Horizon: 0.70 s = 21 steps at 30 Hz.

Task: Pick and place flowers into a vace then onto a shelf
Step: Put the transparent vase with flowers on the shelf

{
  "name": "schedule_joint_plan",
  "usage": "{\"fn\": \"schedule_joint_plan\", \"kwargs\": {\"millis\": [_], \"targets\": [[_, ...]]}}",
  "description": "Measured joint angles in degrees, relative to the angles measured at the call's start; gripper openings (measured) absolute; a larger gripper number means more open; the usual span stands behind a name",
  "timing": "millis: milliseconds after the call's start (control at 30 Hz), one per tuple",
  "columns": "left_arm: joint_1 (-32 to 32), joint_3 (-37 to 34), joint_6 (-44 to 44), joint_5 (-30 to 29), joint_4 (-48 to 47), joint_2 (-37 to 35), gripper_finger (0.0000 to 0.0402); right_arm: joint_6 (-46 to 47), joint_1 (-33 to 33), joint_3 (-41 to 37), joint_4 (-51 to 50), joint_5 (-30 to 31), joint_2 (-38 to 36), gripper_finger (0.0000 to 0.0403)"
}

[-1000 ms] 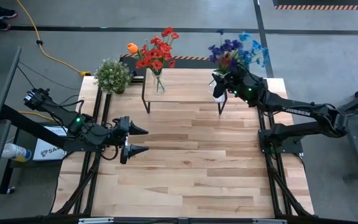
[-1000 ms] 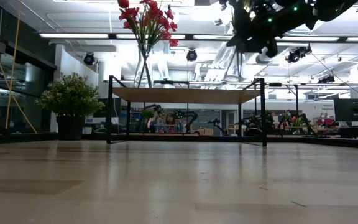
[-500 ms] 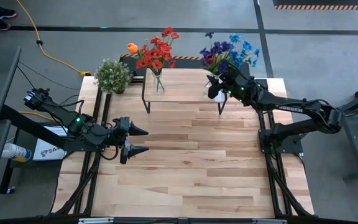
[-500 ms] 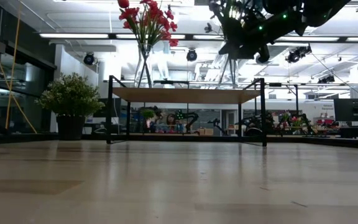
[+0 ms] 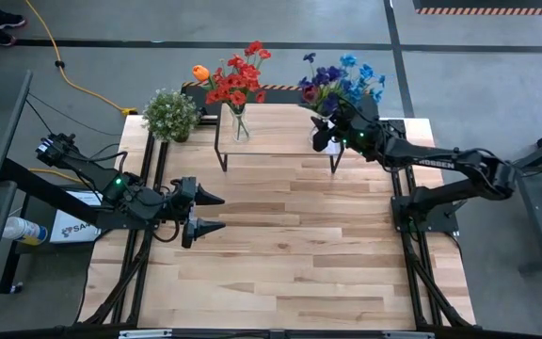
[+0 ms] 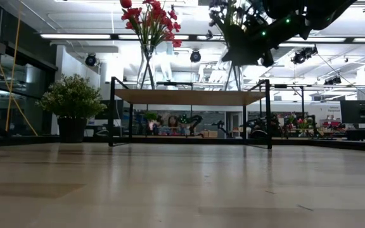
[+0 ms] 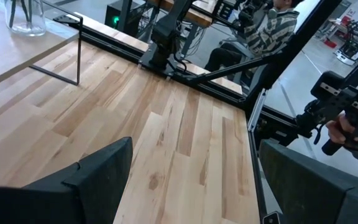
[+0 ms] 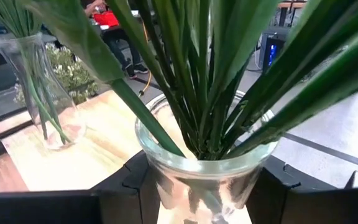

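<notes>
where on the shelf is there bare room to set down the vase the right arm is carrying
The shelf top is bare between the red-flower vase at its left end and its right end, where the right gripper holds the blue-flower vase. The crowded spots are that left end and the potted plant beside it.

Left arm (image 5: 92, 188): matte black links, thin black cables looped along them, small green light near wrist. Left gripper (image 5: 207, 213): two black fingers tapering to points; in left wrist view fingers (image 7: 98, 177) look broad, flat, matte dark.

Right arm (image 5: 459, 174): same black build, white lettering on forearm link, green light near wrist. Right gripper (image 5: 321, 133): black with pale patch on one side; right wrist view shows blocky black fingers (image 8: 138, 180) with stepped edges.
</notes>
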Motion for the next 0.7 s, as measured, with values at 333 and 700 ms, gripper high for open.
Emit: {"fn": "schedule_joint_plan", "kwargs": {"millis": [333, 700], "targets": [[0.0, 0.0, 0.0, 0.0, 0.0, 0.0, 0.0381, -0.1, 0.0, 0.0, 1.1, -0.3, 0.8, 0.0164], [0.0, 0.0, 0.0, 0.0, 0.0, 0.0, 0.0381, -1.8, 0.0, 0.0, 0.6, -2.7, 0.9, 0.025]]}}
